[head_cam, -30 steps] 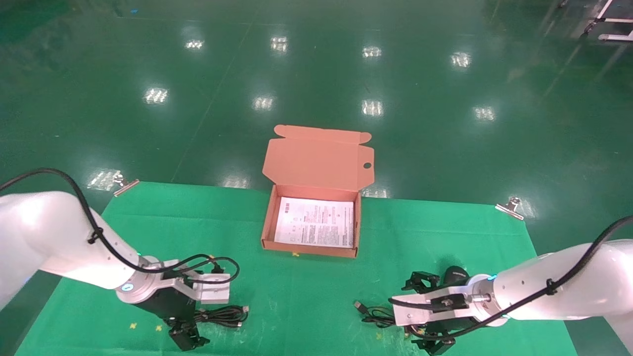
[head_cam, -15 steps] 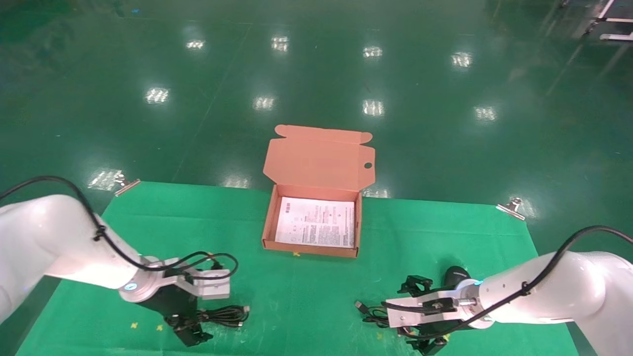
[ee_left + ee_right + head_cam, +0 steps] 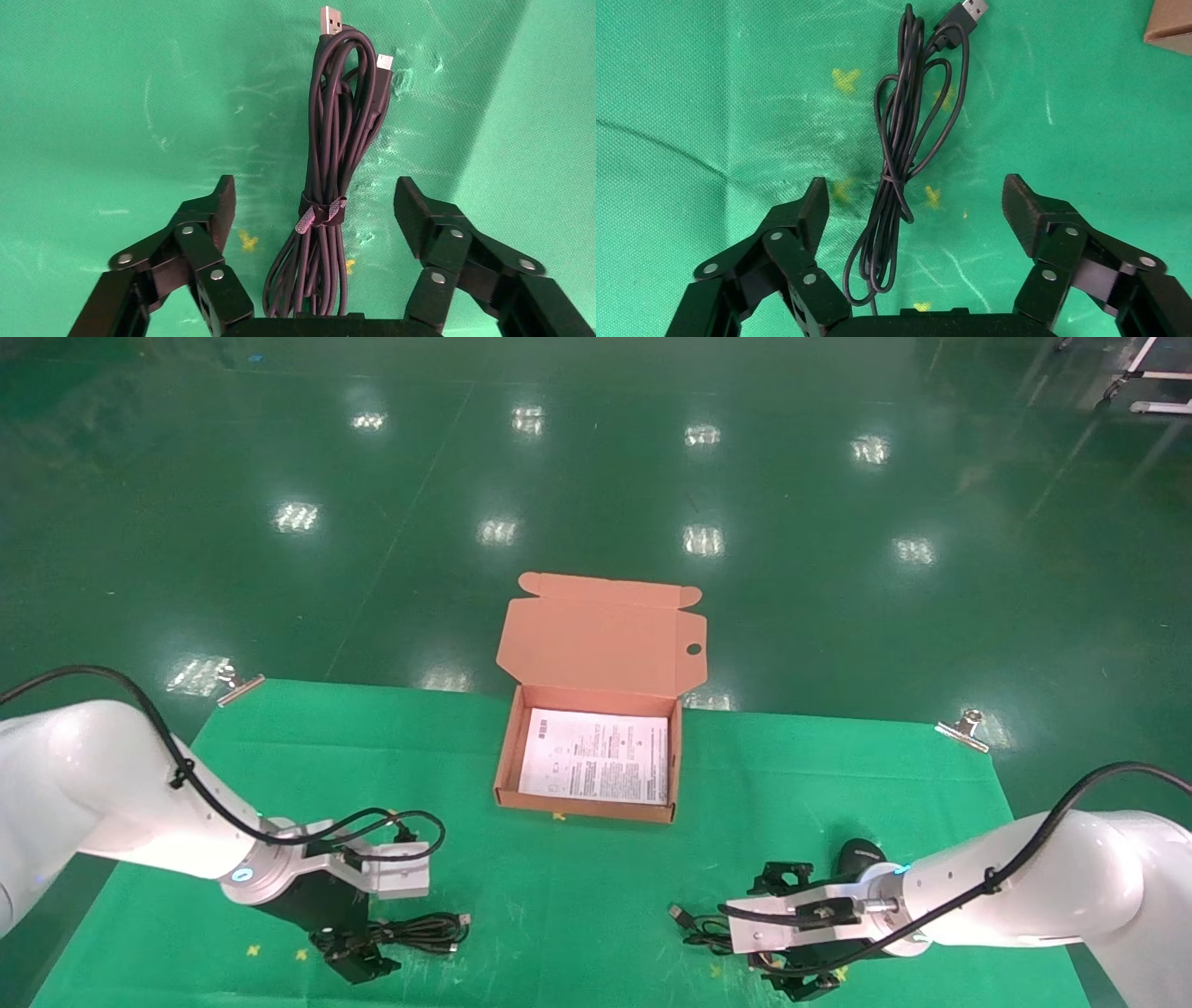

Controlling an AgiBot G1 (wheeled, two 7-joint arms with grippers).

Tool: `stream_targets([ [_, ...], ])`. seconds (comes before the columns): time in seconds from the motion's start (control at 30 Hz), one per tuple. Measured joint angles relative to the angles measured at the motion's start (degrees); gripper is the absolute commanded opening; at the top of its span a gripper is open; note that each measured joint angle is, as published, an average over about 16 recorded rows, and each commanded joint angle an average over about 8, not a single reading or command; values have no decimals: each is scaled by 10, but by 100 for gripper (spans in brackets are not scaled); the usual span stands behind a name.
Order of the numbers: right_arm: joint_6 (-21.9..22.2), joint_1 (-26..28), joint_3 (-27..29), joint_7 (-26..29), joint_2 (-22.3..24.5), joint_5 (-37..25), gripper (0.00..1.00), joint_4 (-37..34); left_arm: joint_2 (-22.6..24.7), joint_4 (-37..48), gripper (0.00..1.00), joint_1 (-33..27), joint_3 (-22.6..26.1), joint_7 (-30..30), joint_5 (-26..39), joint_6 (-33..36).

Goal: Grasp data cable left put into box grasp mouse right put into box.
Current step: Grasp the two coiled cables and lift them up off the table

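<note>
At lower left in the head view, the left gripper [image 3: 313, 210] straddles the data cable [image 3: 336, 175] with jaws wide apart; closing squarely at the tied middle should catch every loop. At lower right, the right gripper [image 3: 912, 210] is also spread, over the mouse cord [image 3: 898, 175], with the mouse [image 3: 859, 855] just behind and the box [image 3: 589, 805] holding a leaflet at centre.

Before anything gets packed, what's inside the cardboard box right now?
The box holds only a white printed leaflet lying flat on its floor. Whatever is beneath the leaflet is covered.

- Two glossy white tubular arms, each with a black cable tied along its shell.
- Silver wrist rings bearing small cyan lights.
- Left black linkage pincer [image 3: 313, 210] and right black linkage pincer [image 3: 912, 210]: silver rivets, ribbed pads.
</note>
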Motion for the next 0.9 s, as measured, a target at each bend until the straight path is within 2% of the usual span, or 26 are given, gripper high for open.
stream_targets([
  [0.9, -3, 0, 0, 3, 2, 0, 0, 6, 1, -8, 0, 1, 2, -3, 3, 1],
])
